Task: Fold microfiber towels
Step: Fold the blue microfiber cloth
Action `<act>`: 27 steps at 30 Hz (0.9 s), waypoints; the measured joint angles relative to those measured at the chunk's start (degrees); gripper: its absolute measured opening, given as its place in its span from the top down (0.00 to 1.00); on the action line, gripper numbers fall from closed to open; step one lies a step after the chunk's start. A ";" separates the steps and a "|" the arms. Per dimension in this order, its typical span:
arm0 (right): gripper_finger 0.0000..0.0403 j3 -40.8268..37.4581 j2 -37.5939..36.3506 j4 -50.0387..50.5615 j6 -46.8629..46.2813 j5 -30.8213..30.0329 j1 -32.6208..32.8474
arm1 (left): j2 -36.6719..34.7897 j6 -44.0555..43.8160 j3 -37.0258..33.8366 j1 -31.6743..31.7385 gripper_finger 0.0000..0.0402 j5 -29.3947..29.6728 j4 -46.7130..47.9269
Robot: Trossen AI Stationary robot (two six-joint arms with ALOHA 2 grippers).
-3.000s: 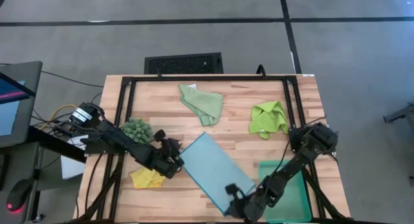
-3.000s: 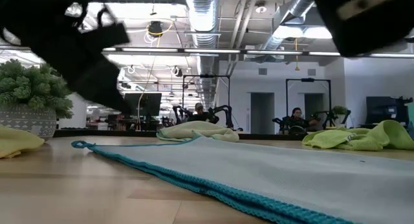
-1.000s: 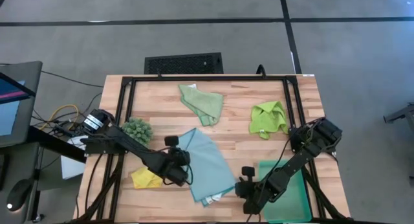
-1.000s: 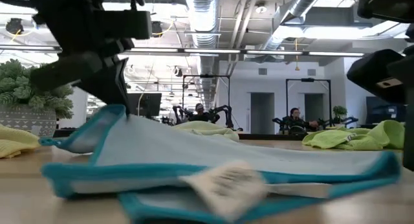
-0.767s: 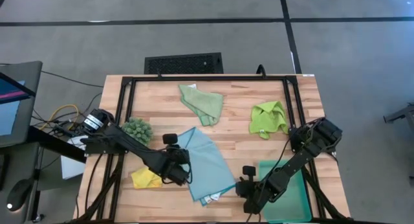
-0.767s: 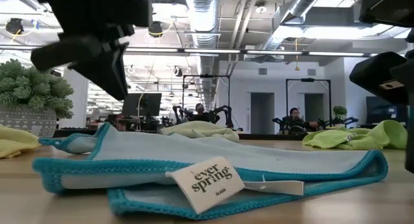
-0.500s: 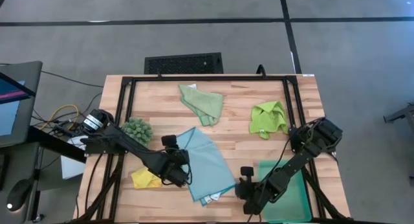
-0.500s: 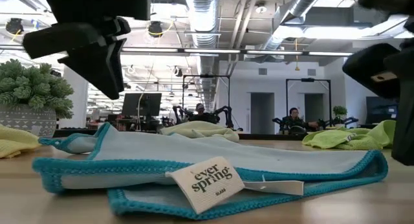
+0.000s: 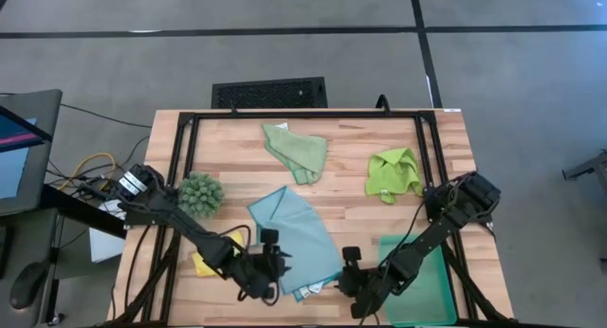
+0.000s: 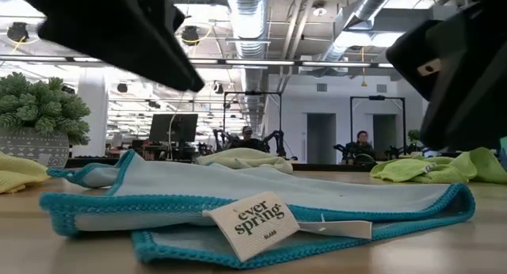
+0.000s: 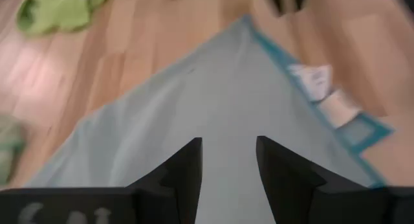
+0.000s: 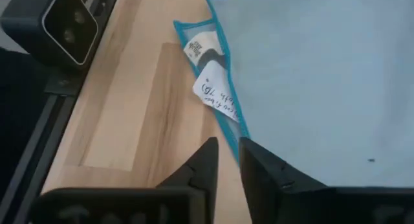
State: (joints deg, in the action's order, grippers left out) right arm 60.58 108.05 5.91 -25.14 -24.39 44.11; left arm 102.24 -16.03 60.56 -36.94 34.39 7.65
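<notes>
The light blue towel (image 9: 296, 238) lies folded over on the wood in the middle of the table, its white label (image 10: 255, 222) sticking out at the near edge. My left gripper (image 9: 276, 264) hangs open over the towel's near left side, the cloth (image 11: 213, 101) spread out beyond its fingers. My right gripper (image 9: 342, 270) stands slightly open just above the towel's near right edge (image 12: 223, 117), beside the label. The sage green towel (image 9: 297, 153) and the lime green towel (image 9: 394, 173) lie crumpled at the back. The yellow towel (image 9: 209, 263) lies partly under my left arm.
A dark-green spiky clump in a pot (image 9: 200, 192) stands at the left. A teal tray (image 9: 424, 271) sits at the near right under my right arm. A black frame (image 9: 303, 113) runs round the table's back and sides. Bare wood lies between the towels.
My left gripper has let go of the light blue towel's raised corner, which has dropped flat. It has then risen, tipped up and gone toward the table's near edge. The towel's folded-over layer has settled and lies still.
</notes>
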 joint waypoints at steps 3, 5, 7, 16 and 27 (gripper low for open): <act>0.73 0.00 0.00 0.02 0.51 -0.55 -0.72 | 0.00 2.22 -0.01 -0.41 0.66 -1.80 -2.74; 0.71 0.00 0.00 -0.06 1.95 -1.18 -1.32 | 0.00 2.85 -0.03 -0.45 0.66 -2.64 -2.69; 0.69 0.00 0.02 -0.46 2.70 -1.26 -1.95 | 0.29 3.91 -0.02 -0.76 0.66 -1.45 -3.00; 0.67 0.02 0.04 -2.30 2.26 -1.24 -2.14 | 7.15 9.31 10.02 -6.61 0.66 3.33 12.46; 0.68 0.02 0.04 -2.13 3.12 -1.14 -2.86 | 11.96 0.57 16.14 -12.56 0.66 0.25 18.68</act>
State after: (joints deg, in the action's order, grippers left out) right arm 60.60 108.09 3.78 -22.02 -25.53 41.25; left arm 114.19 -15.46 76.70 -49.49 34.64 26.34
